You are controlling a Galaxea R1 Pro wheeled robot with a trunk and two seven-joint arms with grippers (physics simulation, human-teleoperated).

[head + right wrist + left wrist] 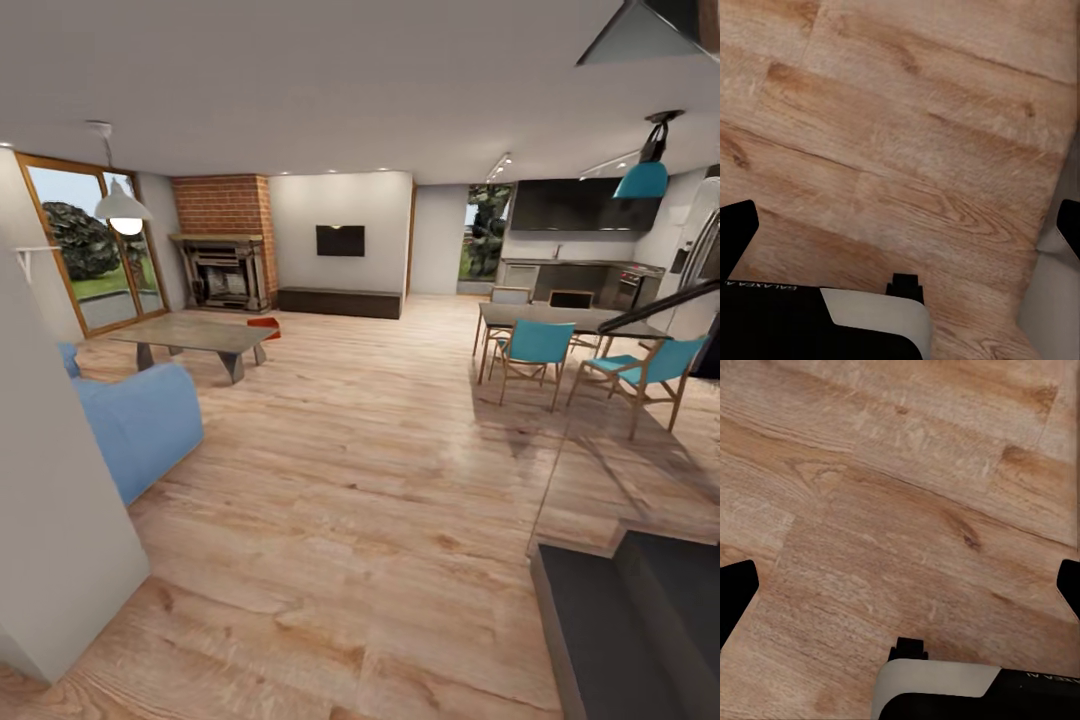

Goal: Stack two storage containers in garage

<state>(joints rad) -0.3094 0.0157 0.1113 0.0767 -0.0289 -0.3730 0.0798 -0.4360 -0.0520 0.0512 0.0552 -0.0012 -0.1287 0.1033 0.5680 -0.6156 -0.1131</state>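
Note:
I am in the living room, on light wood plank flooring [360,480]. Far ahead on the left, a small red-orange storage container [264,322] sits on the planks just behind the grey low table [195,333], partly hidden by it. The garage is out of view. In the left wrist view my left gripper [900,589] is open, its black fingertips [735,592] wide apart over bare planks. My right gripper [900,229] is also open, its fingertips [736,232] spread, with nothing between them.
A blue sofa [140,420] stands at the near left beside a white wall corner [50,500]. At the right is a dining table [560,320] with teal chairs [535,350]. Dark grey stair steps are close at the lower right. A brick fireplace [225,250] stands at the back.

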